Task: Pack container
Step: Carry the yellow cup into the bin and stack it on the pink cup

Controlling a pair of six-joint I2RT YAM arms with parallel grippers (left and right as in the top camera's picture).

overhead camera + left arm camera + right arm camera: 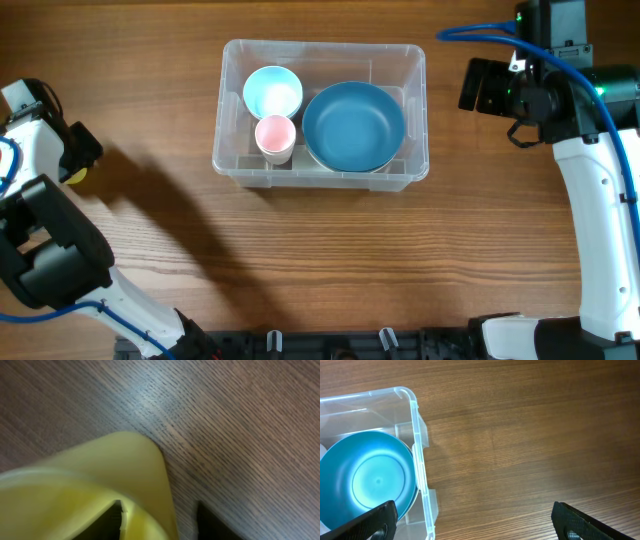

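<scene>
The clear plastic container [415, 60] stands at the table's middle back. Inside it are a large blue bowl [353, 125], a light blue cup [272, 92] and a pink cup [274, 134]. In the right wrist view the container's corner [415, 420] and the blue bowl [370, 477] show at the left. My right gripper [474, 520] is open and empty over bare wood right of the container [480, 85]. My left gripper [80, 155] is at the far left edge, its fingers [159, 522] straddling the wall of a yellow cup-like thing [120, 460], with a gap showing at the outer finger.
The wooden table [320, 260] extends around the container. Only a sliver of the yellow thing [77, 176] shows in the overhead view under the left arm. A black rail runs along the table's front edge [330, 345].
</scene>
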